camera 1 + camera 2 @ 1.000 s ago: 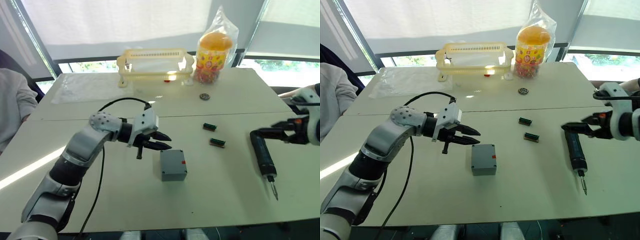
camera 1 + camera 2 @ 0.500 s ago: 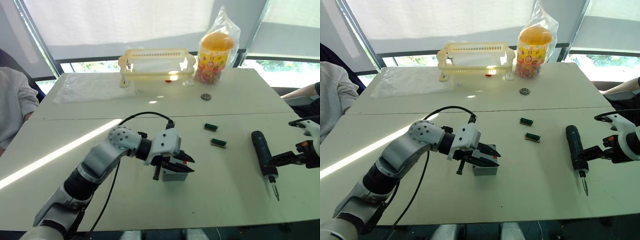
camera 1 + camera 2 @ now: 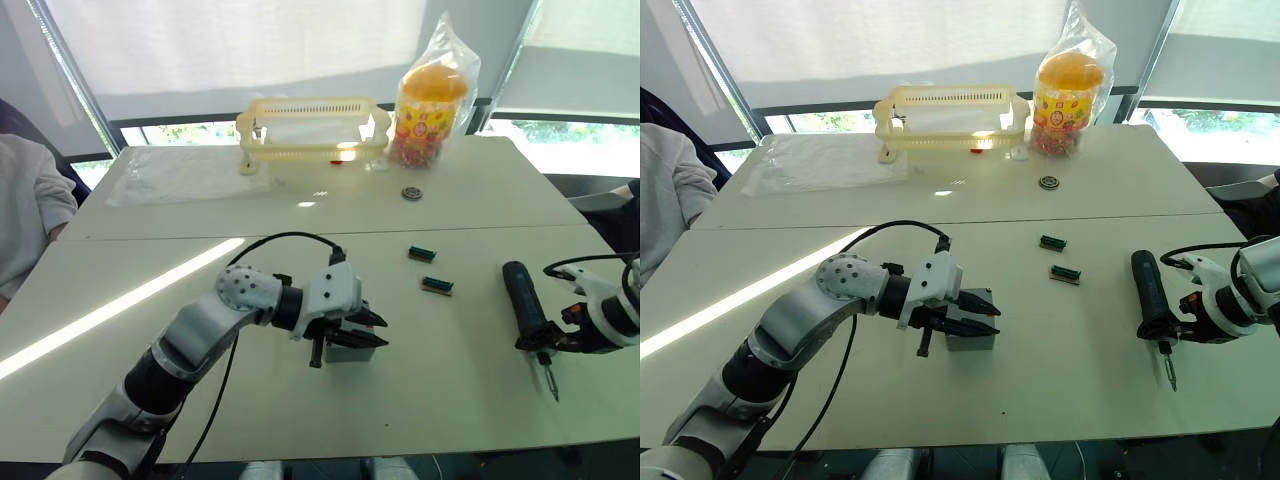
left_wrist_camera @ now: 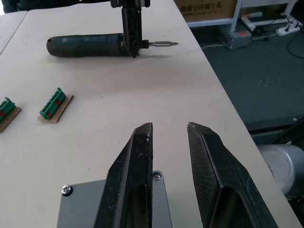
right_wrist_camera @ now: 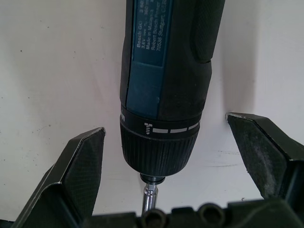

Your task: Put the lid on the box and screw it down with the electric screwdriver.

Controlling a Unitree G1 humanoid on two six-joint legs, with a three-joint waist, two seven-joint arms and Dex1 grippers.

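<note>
A wide white table (image 3: 470, 400) carries everything, and a person's light sleeve (image 3: 25, 215) shows at its far left edge. At the far side stand a yellow slotted basket (image 3: 312, 125) and, to its right, a bagged jar of sweets (image 3: 428, 95) with an orange lid; a clear plastic sheet (image 3: 185, 175) lies flat to the left of the basket. Near the middle of the table sits the box (image 3: 970, 336), grey, with its lid (image 4: 111, 204) already lying on top, a screw head showing at a corner. The left gripper (image 3: 368, 330) is low over the box, its two black fingers (image 4: 135, 171) parted by a narrow gap and reaching across the lid, closed on nothing. To the right lies the electric screwdriver (image 3: 524, 310) flat on the table, bit pointing toward the near edge. The right gripper (image 5: 175, 156) is at the screwdriver's bit end, its fingers spread wide on either side of the collar and apart from it, holding nothing. Between the box and the screwdriver lie two small green connector blocks (image 3: 428, 270), one slightly farther than the other. A small dark metal ring (image 3: 409, 193) rests farther off, near the jar.
</note>
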